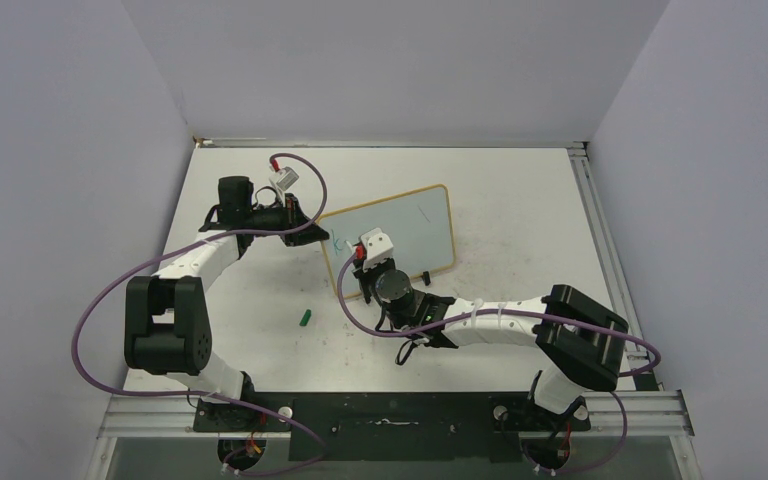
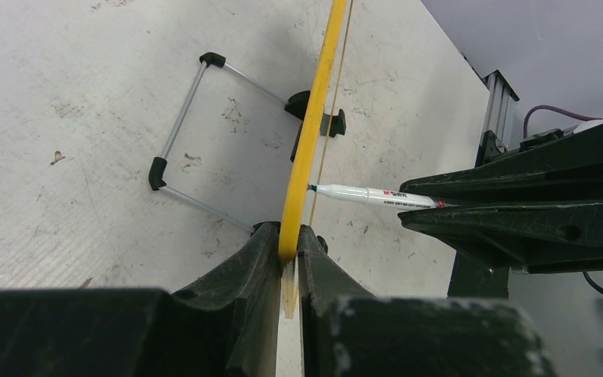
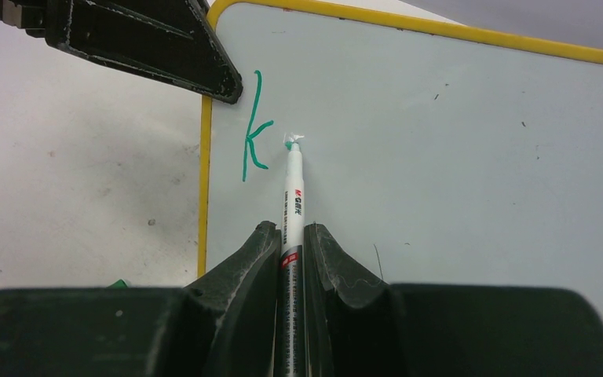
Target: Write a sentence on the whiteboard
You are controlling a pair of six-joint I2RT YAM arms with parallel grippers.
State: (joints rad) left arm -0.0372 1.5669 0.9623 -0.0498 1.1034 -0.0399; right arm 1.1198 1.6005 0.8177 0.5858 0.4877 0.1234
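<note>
The whiteboard [image 1: 410,225] stands tilted on the table, its yellow frame [image 2: 312,133] seen edge-on in the left wrist view. My left gripper [image 2: 288,236] is shut on the frame's left edge [image 1: 305,225]. My right gripper [image 3: 290,232] is shut on a white marker [image 3: 292,188], at the board's lower left [image 1: 368,262]. The marker's teal tip [image 3: 293,141] touches the board face [image 3: 440,157]. Of the sentence, a single teal-green letter "k" [image 3: 253,129] shows just left of the tip. The marker [image 2: 369,195] meets the board from the right in the left wrist view.
A green marker cap [image 1: 304,318] lies on the table in front of the board. A wire stand [image 2: 180,133] and a black clip foot [image 2: 318,118] prop the board from behind. A metal rail [image 1: 600,250] runs along the table's right edge. Walls close in on three sides.
</note>
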